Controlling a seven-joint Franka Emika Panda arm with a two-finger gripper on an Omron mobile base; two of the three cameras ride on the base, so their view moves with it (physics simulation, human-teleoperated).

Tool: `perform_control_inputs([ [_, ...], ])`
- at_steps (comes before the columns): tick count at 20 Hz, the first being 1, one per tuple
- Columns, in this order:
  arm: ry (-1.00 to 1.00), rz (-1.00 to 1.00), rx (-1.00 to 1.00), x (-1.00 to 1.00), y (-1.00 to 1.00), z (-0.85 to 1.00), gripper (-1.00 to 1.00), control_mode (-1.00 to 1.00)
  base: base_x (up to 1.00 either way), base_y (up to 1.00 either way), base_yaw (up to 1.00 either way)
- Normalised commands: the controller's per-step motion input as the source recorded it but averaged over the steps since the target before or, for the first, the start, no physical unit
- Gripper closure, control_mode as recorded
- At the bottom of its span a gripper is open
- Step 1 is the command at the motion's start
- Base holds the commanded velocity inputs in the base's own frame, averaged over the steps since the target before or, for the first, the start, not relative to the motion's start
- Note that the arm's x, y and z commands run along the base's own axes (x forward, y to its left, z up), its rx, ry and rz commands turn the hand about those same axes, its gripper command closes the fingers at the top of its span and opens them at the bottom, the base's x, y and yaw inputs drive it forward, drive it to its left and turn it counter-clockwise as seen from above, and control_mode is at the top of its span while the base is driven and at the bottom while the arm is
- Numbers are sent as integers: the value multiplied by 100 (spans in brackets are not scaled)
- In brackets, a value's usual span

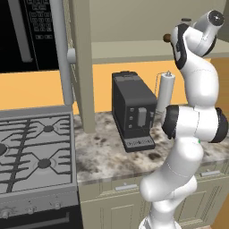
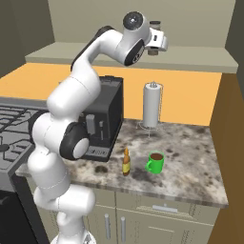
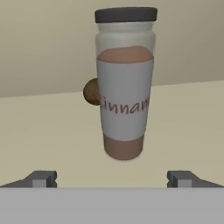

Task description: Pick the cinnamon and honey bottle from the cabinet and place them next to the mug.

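The end effector (image 3: 112,178) is open wide and holds nothing. Its two finger tips (image 3: 42,178) stand far apart at the bottom of the hand view. The cinnamon (image 3: 125,83) jar is straight in front of it, in the middle of the gap but a little farther on, not touching the tips. The jar stands up tall on the cabinet (image 2: 119,52) shelf, its dark lid on top and its long side going up and down. Its label faces the end effector. A small brown ball (image 3: 92,92) sits just behind the jar, on its left.

In the right base view the arm reaches up to the shelf, with the end effector (image 2: 161,44) beside the jar (image 2: 154,25). Down on the speckled surface (image 2: 190,157), the honey bottle (image 2: 126,163) stands upright, pointed top up, just left of the green mug (image 2: 155,162). A black coffee machine (image 2: 106,119) stands to the left, and a paper towel roll (image 2: 151,106) stands farther back.
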Motion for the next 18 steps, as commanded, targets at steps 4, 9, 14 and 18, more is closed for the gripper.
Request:
perform_control_inputs([
  [4,0,0,0,2,-6,0,-100,-100,0,0,0],
  [9,0,0,0,0,-15,0,-100,-100,0,0,0],
  [14,0,0,0,5,-8,0,-100,-100,0,0,0],
  [18,-1,0,0,19,-3,0,-100,-100,0,0,0],
])
